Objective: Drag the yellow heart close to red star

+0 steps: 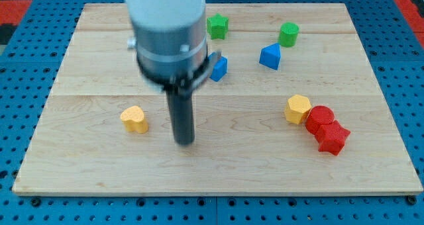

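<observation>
**Tip down beside the yellow heart, red star far across the board**

My tip (184, 142) rests on the wooden board (86, 165), just to the view's right of the yellow heart (134, 119), with a small gap between them. There are no fingers to report, only the straight dark rod. The arm's pale housing (169, 26) is blurred and cut off at the view's top, and it hides part of a blue block (219, 68) whose shape I cannot make out.

The yellow heart lies in the board's left half, lobes toward the view's top as far as I can tell, alone and well apart from the rest.

The red star (333, 138) sits at the lower right, touching a red cylinder (320, 117), which in turn touches a yellow hexagon (298, 109).

Count: two yellow, two red, two blue, two green. The second blue block (269, 56) is wedge-like; a green star (217, 26) and a green cylinder (288, 34) stand near the top.
</observation>
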### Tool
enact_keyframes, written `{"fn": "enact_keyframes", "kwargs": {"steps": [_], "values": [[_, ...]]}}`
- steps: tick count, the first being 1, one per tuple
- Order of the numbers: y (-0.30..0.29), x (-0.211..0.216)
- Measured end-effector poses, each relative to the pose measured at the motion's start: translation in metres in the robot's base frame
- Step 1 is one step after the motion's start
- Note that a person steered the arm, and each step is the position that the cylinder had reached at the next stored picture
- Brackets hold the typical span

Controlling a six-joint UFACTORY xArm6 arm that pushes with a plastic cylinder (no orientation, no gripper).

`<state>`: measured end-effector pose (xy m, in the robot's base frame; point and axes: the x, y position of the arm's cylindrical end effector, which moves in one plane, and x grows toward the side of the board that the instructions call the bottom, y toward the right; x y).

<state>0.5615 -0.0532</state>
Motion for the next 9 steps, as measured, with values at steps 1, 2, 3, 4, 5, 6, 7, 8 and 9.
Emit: {"fn": "enact_keyframes", "kwargs": {"steps": [1,2,3,4,5,6,7,8,9], "values": [[-0.132,-0.007],[-0.106,-0.059],[-0.005,-0.059],[-0.001,-0.097],[0.053,-0.089],[0.096,-0.054],[0.033,-0.072],[0.035,-0.031],[0.116,-0.012]]}}
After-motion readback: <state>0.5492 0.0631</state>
